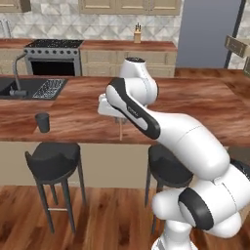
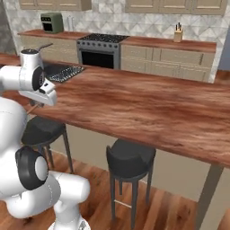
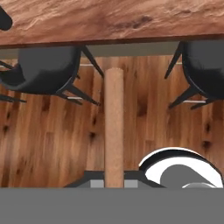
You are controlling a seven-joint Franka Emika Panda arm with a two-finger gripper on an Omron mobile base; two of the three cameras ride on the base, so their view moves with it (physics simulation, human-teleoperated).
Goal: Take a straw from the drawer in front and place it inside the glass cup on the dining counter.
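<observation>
**Inspector A:** While the arm reaches out toward the dining counter, the gripper sits just short of the counter's near edge, its jaws clamped on the straw. The straw hangs upright below the hand, its lower end crossing the counter edge in the left base view.

**Inspector B:** Confirmed. In the hand view the straw runs from 6 o'clock straight toward 12, between two dark stools at roughly 10 and 2 o'clock, wood floor behind it.

**Inspector A:** Location of the glass cup?

**Inspector B:** Standing upright on the counter near its front edge, at 9 o'clock from the gripper and well apart from it. The sink lies at 11 o'clock from the cup.

**Inspector A:** Straw and cup are not touching.
</observation>
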